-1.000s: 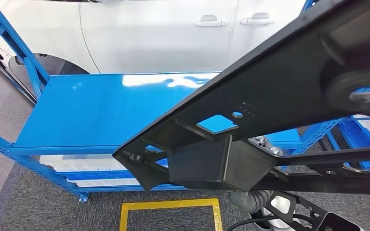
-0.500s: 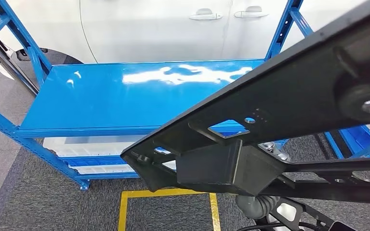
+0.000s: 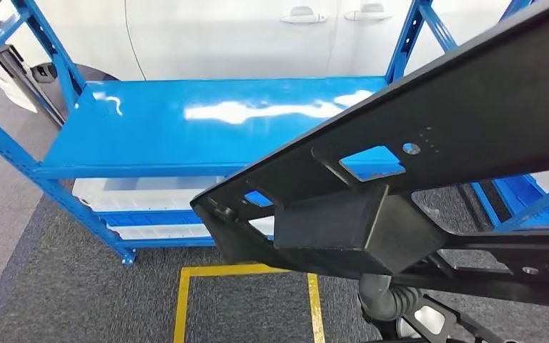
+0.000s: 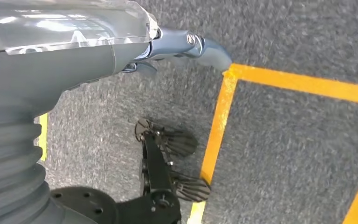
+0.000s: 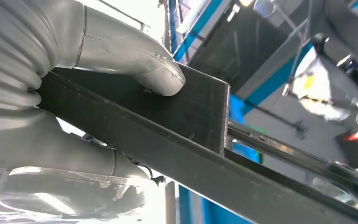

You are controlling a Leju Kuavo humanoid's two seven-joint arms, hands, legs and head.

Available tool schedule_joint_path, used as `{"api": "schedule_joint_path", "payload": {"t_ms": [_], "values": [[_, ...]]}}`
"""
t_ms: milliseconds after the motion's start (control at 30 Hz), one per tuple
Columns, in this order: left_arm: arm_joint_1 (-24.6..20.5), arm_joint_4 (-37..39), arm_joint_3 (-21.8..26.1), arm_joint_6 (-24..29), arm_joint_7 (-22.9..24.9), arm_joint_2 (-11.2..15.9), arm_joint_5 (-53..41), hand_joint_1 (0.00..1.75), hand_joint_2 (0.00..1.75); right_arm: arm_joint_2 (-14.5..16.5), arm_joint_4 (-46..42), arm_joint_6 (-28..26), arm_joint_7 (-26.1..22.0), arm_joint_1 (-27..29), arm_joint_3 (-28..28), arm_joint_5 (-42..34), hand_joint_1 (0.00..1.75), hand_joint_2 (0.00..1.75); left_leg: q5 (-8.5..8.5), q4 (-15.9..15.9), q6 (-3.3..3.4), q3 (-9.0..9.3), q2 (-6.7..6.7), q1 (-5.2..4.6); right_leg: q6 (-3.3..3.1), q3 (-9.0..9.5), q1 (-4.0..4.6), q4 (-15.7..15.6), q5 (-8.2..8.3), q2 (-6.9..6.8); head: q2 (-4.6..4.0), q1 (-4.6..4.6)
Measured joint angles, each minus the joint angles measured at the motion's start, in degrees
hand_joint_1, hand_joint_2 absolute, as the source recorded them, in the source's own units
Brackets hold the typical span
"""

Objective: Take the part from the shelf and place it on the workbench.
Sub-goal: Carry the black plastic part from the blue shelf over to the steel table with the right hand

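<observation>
A long black metal part (image 3: 429,150) with cut-out holes and a boxy block beneath it slants across the head view, close to the camera. My right hand (image 5: 121,58) grips it, thumb pressed on one flat face and the other fingers (image 5: 74,156) wrapped under the bar (image 5: 205,158). The grey ribbed wrist (image 3: 386,296) shows below the part. My left hand (image 4: 186,44) hangs beside my body above the grey carpet, holding nothing, with a finger stretched out.
A blue steel rack (image 3: 207,128) with a bare glossy shelf stands just ahead, with white bins (image 3: 143,193) on its lower level. Behind it is a white car (image 3: 257,36). Yellow floor tape (image 3: 186,286) marks a box on the carpet. Another blue rack (image 3: 536,193) stands at the right.
The whole picture has shifted: the camera has moved, and the blue rack now sits more centred with both uprights in sight. The black part stays in my right hand.
</observation>
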Motion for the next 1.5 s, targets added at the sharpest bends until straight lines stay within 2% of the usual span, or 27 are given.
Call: {"api": "schedule_joint_path", "payload": {"t_ms": [67, 167, 200, 233, 267, 333, 400, 433, 533, 567, 633, 700, 733, 767, 800, 867, 933, 1067, 1133, 1200, 1233, 1267, 1300, 1367, 1400, 1433, 1500], "values": [[-0.08, 0.0, 0.01, -0.05, 0.12, -0.03, 0.23, 0.0, 1.75, -0.8, 0.06, 0.58, 0.02, -0.55, 0.55, -1.09, 1.75, 1.75, 1.34, -0.49, 0.84, -0.89, 0.24, 0.2, 0.65, -0.91, -0.13, 1.36, -1.74, 0.21, 0.0, 0.01], [-0.05, 0.0, 0.04, -0.04, 0.17, -0.28, 0.76, 0.0, 1.75, -2.25, 0.39, 3.1, 0.04, -1.57, 0.75, -3.94, 1.75, 1.75, 3.46, -0.63, 1.47, -3.33, 0.45, 0.29, 1.44, -3.76, -0.53, 10.68, -9.91, 0.38, 0.0, 0.0], [0.03, 0.0, 0.07, -0.01, 0.19, -0.39, 0.96, 0.0, 1.75, -2.57, 0.54, 3.97, 0.04, -1.76, 0.73, -4.56, 1.75, 1.75, 4.06, -0.58, 1.4, -4.22, 0.44, 0.28, 1.67, -4.42, -0.7, 14.11, -11.31, 0.37, 0.0, 0.0], [0.1, 0.0, 0.11, 0.04, 0.19, -0.53, 1.15, 0.0, 1.75, -2.76, 0.69, 4.7, 0.04, -1.86, 0.66, -4.91, 1.75, 1.75, 4.6, -0.51, 1.31, -5.09, 0.44, 0.28, 1.87, -4.44, -0.87, 16.2, -11.29, 0.36, 0.0, 0.0], [0.16, 0.0, 0.17, 0.1, 0.19, -0.69, 1.26, 0.0, 1.75, -2.88, 0.82, 5.3, 0.04, -1.96, 0.55, -5.1, 1.75, 1.75, 5.15, -0.39, 1.17, -5.92, 0.44, 0.29, 2.0, -3.51, -1.02, 16.38, -10.14, 0.35, 0.0, 0.0], [0.23, 0.0, 0.25, 0.2, 0.11, -1.01, 1.43, 0.0, 1.75, -2.97, 1.01, 6.16, 0.04, -2.24, 0.16, -5.4, 1.75, 1.75, 6.05, -0.01, 0.81, -7.3, 0.45, 0.32, 1.99, 1.39, -1.23, 10.7, -7.3, 0.33, 0.0, 0.0], [0.24, 0.0, 0.29, 0.26, -0.05, -1.27, 1.47, 0.0, 1.75, -2.97, 1.12, 6.79, 0.03, -2.66, -0.35, -5.76, 1.75, 1.75, 6.71, 0.46, 0.26, -8.26, 0.42, 0.25, 1.54, 6.83, -1.03, 2.7, -7.38, 0.33, 0.0, -0.01], [0.24, 0.0, 0.31, 0.29, -0.14, -1.38, 1.49, 0.0, 1.75, -2.98, 1.2, 7.13, 0.02, -2.83, -0.66, -5.95, 1.75, 1.75, 7.01, 0.61, -0.08, -8.5, 0.4, 0.23, 1.21, 8.21, -0.85, 0.36, -7.97, 0.34, 0.0, -0.02], [0.25, 0.0, 0.33, 0.42, -0.4, -1.52, 1.47, 0.0, 1.75, -3.02, 1.62, 8.08, 0.02, -3.08, -1.73, -6.28, 1.75, 1.75, 7.56, 0.76, -1.2, -8.85, 0.38, 0.39, -0.12, 8.37, -0.62, -1.12, -7.84, 0.26, 0.0, -0.03], [0.26, 0.0, 0.33, 0.45, -0.45, -1.55, 1.46, 0.0, 1.75, -3.03, 1.79, 8.2, 0.03, -3.19, -1.99, -6.35, 1.75, 1.75, 6.78, 1.65, -1.47, -9.29, 0.35, 0.47, -0.64, 8.22, -0.69, -1.28, -7.43, 0.17, 0.0, -0.03], [0.29, 0.0, 0.33, 0.53, -0.49, -1.57, 1.45, 0.0, 1.75, -3.04, 2.09, 8.27, 0.03, -3.39, -2.28, -6.49, 1.75, 1.75, 3.0, 7.08, -1.88, -11.45, 0.28, 0.61, -1.36, 7.77, -0.78, -1.48, -6.75, -0.02, 0.0, -0.03], [0.35, 0.0, 0.33, 0.6, -0.49, -1.58, 1.44, 0.0, 1.75, -3.04, 2.38, 8.33, 0.03, -3.44, -2.41, -6.57, 1.75, 1.75, -1.04, 15.02, -2.22, -14.34, 0.27, 0.64, -1.56, 7.15, -0.65, -1.38, -6.34, -0.04, 0.0, -0.03], [0.4, 0.0, 0.33, 0.61, -0.49, -1.58, 1.44, 0.0, 1.75, -3.04, 2.54, 8.37, 0.04, -3.44, -2.47, -6.59, 1.75, 1.75, -1.75, 17.38, -2.33, -14.99, 0.27, 0.64, -1.53, 6.87, -0.61, -1.27, -6.19, -0.02, 0.0, -0.04], [0.45, 0.0, 0.33, 0.62, -0.49, -1.58, 1.44, 0.0, 1.75, -3.04, 2.67, 8.4, 0.04, -3.43, -2.53, -6.61, 1.75, 1.75, -1.29, 17.4, -2.36, -14.49, 0.27, 0.66, -1.48, 6.66, -0.59, -1.14, -6.1, -0.01, 0.0, -0.04], [0.48, 0.0, 0.33, 0.62, -0.49, -1.58, 1.44, 0.0, 1.75, -3.04, 2.78, 8.43, 0.04, -3.43, -2.6, -6.62, 1.75, 1.75, 0.07, 15.19, -2.32, -12.93, 0.27, 0.67, -1.41, 6.55, -0.59, -0.99, -6.08, 0.01, 0.0, -0.04], [0.49, 0.0, 0.33, 0.63, -0.5, -1.57, 1.44, 0.0, 1.75, -3.04, 2.89, 8.45, 0.03, -3.45, -2.73, -6.64, 1.75, 1.75, 2.97, 6.98, -1.95, -7.88, 0.24, 0.65, -1.07, 6.42, -0.54, -0.66, -6.21, 0.02, 0.0, -0.04], [0.5, 0.0, 0.33, 0.64, -0.52, -1.56, 1.44, 0.0, 1.75, -3.04, 2.94, 8.45, 0.04, -3.51, -2.78, -6.66, 1.75, 1.75, 3.95, 1.94, -1.19, -5.04, 0.18, 0.37, -0.52, 6.24, -0.43, -0.42, -6.26, 0.03, 0.0, -0.03], [0.49, 0.0, 0.35, 0.64, -0.52, -1.6, 1.44, 0.0, 1.75, -3.06, 2.99, 8.46, 0.03, -3.64, -2.91, -6.68, 1.75, 1.75, 4.01, 0.8, 0.27, -5.12, 0.19, 0.47, 0.7, 5.61, -0.37, 0.36, -6.74, 0.12, 0.0, -0.03], [0.42, 0.0, 0.35, 0.64, -0.54, -1.63, 1.44, 0.0, 1.75, -3.08, 3.01, 8.66, 0.02, -3.76, -3.07, -6.85, 1.75, 1.75, 4.3, 0.38, 0.86, -5.15, 0.24, 0.68, 1.19, 3.27, -0.47, 5.12, -9.6, 0.23, 0.0, -0.02], [0.39, 0.0, 0.35, 0.64, -0.65, -1.63, 1.45, 0.0, 1.75, -3.13, 3.15, 9.44, 0.02, -3.8, -3.49, -7.42, 1.75, 1.75, 4.42, 0.37, 1.11, -5.42, 0.25, 0.6, 1.48, -0.92, -0.61, 13.35, -13.07, 0.28, 0.0, -0.02], [0.4, 0.0, 0.36, 0.64, -0.74, -1.62, 1.47, 0.0, 1.75, -3.17, 3.27, 10.07, 0.03, -3.76, -3.81, -7.78, 1.75, 1.75, 4.44, 0.41, 1.15, -5.51, 0.25, 0.56, 1.57, -2.48, -0.67, 16.27, -13.71, 0.27, 0.0, -0.02], [0.41, 0.0, 0.37, 0.66, -0.85, -1.63, 1.51, 0.0, 1.75, -3.19, 3.38, 10.9, 0.03, -3.69, -4.24, -8.07, 1.75, 1.75, 4.45, 0.46, 1.16, -5.52, 0.23, 0.54, 1.59, -3.02, -0.7, 17.09, -13.18, 0.27, 0.0, -0.02], [0.41, 0.0, 0.39, 0.72, -0.92, -1.67, 1.61, 0.0, 1.75, -3.19, 3.45, 11.97, 0.04, -3.58, -4.73, -8.26, 1.75, 1.75, 4.43, 0.54, 1.13, -5.47, 0.2, 0.53, 1.51, -2.26, -0.7, 15.23, -11.44, 0.27, 0.0, -0.02], [0.39, 0.0, 0.53, 1.01, -0.84, -1.86, 1.93, 0.0, 1.75, -2.98, 3.48, 14.69, 0.03, -3.19, -5.95, -8.33, 1.75, 1.75, 4.32, 0.72, 0.94, -5.32, 0.09, 0.48, 1.07, 1.61, -0.63, 6.89, -6.93, 0.27, 0.0, -0.02], [0.37, 0.0, 0.68, 1.22, -0.67, -2.02, 2.12, 0.0, 1.75, -2.73, 3.46, 15.96, 0.03, -2.93, -6.58, -8.2, 1.75, 1.75, 4.27, 0.88, 0.75, -5.38, 0.04, 0.38, 0.81, 3.28, -0.51, 3.11, -5.51, 0.28, 0.0, -0.02], [0.36, 0.0, 0.86, 1.44, -0.43, -2.15, 2.27, 0.0, 1.75, -2.42, 3.44, 16.98, 0.02, -2.62, -7.19, -8.03, 1.75, 1.75, 4.27, 0.97, 0.52, -5.52, 0.02, 0.3, 0.59, 4.19, -0.38, 0.87, -4.9, 0.29, 0.0, -0.02], [0.4, 0.0, 1.16, 1.82, 0.06, -2.4, 2.44, 0.0, 1.75, -1.8, 3.39, 18.27, 0.01, -1.9, -8.26, -7.64, 1.75, 1.75, 4.38, 1.01, -0.07, -5.77, 0.05, 0.21, 0.2, 4.29, -0.15, -0.12, -4.88, 0.37, 0.0, -0.02]]}}
